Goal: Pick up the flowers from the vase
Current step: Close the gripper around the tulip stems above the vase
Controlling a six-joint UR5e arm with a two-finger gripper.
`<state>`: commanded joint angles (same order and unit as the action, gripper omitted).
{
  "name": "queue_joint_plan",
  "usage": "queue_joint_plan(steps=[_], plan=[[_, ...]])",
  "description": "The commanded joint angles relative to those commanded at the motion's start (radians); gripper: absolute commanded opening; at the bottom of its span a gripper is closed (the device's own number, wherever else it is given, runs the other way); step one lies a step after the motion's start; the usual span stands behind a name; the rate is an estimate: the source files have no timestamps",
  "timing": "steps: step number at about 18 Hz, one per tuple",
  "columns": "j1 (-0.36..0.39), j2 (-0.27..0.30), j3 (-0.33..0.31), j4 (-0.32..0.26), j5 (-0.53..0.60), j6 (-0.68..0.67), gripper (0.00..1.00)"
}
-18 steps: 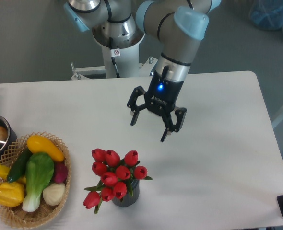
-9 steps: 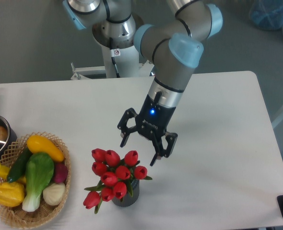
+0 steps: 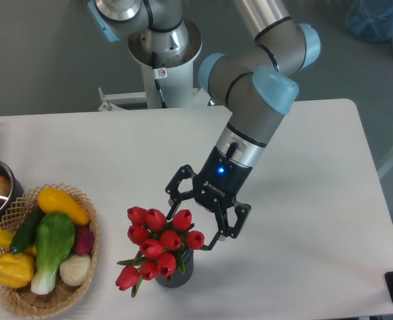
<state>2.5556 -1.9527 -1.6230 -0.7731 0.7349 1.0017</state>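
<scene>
Right now your fingers [image 3: 172, 199] are spread wide and hold nothing; the gripper [image 3: 193, 223] hangs over the upper right edge of the bunch, one fingertip near the top tulip buds at about 11 o'clock of the gripper's middle, the other at about 4 o'clock, just beside the rightmost bud. From the midpoint between the tips, the bulk of the flowers [image 3: 158, 244] lies toward 8 o'clock, so the heads are only partly between the fingers and most of the bunch sits outside the span on that side.

The stems run down into the vase [image 3: 175, 273], which stands on the white counter [image 3: 303, 220] at 6 to 7 o'clock of the fingers. The bunch's long axis looks close to upright, leaning a little toward 8 o'clock with one bud drooping low on that side, though from this high view you cannot judge the tilt firmly, nor how far above the buds the tips are.

As I read it, the grasp needs the fingers shifted toward 8 o'clock before closing. The wicker basket [image 3: 90, 257] of vegetables sits well apart at 9 o'clock.
</scene>
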Motion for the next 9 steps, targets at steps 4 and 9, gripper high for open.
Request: queue_joint_plan(steps=[4, 9], plan=[[0.003, -0.034, 0.012, 0.006, -0.066, 0.002, 1.0], [0.0, -0.068, 0.012, 0.006, -0.112, 0.005, 1.0]])
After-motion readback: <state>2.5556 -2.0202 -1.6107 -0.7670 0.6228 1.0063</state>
